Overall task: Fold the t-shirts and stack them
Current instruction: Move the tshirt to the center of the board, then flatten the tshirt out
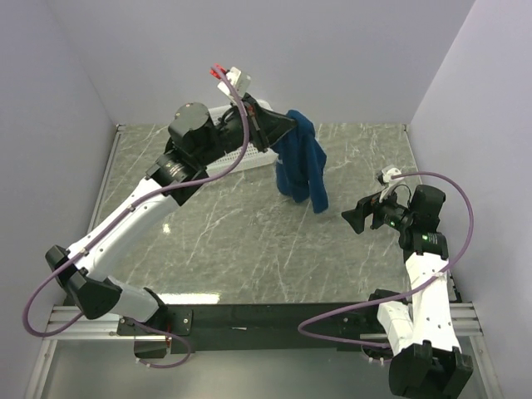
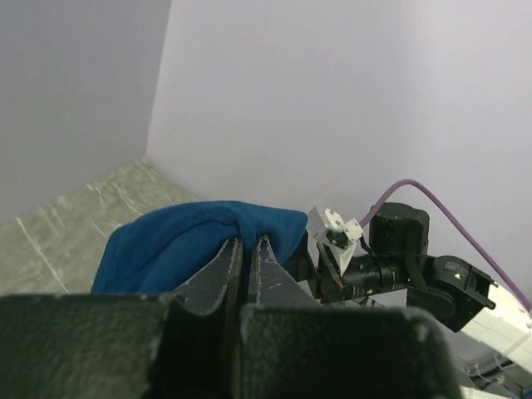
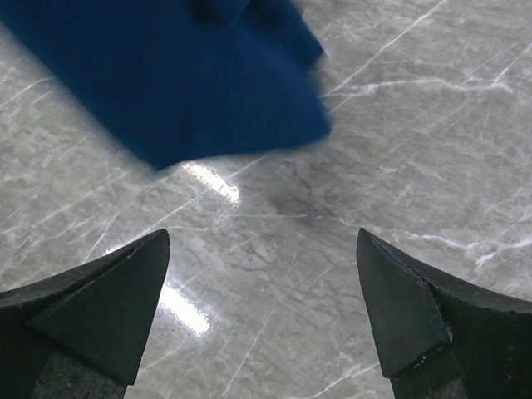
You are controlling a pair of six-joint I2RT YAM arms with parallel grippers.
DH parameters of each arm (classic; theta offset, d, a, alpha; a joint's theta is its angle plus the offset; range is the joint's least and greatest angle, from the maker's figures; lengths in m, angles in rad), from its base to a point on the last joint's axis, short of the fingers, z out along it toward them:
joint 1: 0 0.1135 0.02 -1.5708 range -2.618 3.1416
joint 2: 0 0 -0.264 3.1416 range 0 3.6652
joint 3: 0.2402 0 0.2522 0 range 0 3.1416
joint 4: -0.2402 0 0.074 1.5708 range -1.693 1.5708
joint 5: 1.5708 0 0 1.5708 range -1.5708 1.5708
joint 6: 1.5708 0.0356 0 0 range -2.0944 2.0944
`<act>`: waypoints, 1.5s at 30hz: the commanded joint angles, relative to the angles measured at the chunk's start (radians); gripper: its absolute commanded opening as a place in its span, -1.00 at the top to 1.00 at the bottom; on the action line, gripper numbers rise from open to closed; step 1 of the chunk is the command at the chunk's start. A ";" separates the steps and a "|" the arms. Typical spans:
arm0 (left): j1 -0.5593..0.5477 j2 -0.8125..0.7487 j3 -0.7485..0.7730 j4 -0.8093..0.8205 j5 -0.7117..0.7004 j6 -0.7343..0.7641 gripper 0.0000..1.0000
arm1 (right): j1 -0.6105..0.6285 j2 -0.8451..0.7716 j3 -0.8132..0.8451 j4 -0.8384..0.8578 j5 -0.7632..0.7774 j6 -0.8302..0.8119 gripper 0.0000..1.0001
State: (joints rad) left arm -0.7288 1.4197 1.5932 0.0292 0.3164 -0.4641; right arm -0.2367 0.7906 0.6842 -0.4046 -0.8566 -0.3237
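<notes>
Top external: left end effector (image 1: 289, 125) pinched shut on the t-shirt (image 1: 301, 166), which dangles above the desk (image 1: 249, 249) at 12 o'clock. Right end effector (image 1: 353, 218) gapes empty at 3 o'clock. It should pinch the hanging hem, then both spread the cloth flat.

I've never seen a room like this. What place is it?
Probably a robot test booth: plain walls box in a marble-look table, the left arm and right arm are bolted at its edge, and the left pincer holds up a blue t-shirt.
</notes>
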 commanded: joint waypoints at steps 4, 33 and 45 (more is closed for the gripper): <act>-0.003 -0.025 0.016 0.064 -0.062 0.053 0.99 | -0.010 -0.001 0.000 0.032 0.005 -0.011 -0.98; 0.000 0.032 -0.183 -0.057 -0.433 0.332 -0.99 | -0.033 0.024 -0.005 0.024 -0.002 -0.018 -0.98; 0.213 0.163 -0.309 -0.132 -0.353 0.892 -0.99 | -0.036 0.030 -0.005 0.023 -0.005 -0.023 -0.98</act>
State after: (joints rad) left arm -0.5739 1.5311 1.3170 -0.1135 -0.0769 0.2295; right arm -0.2626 0.8261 0.6815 -0.4049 -0.8551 -0.3347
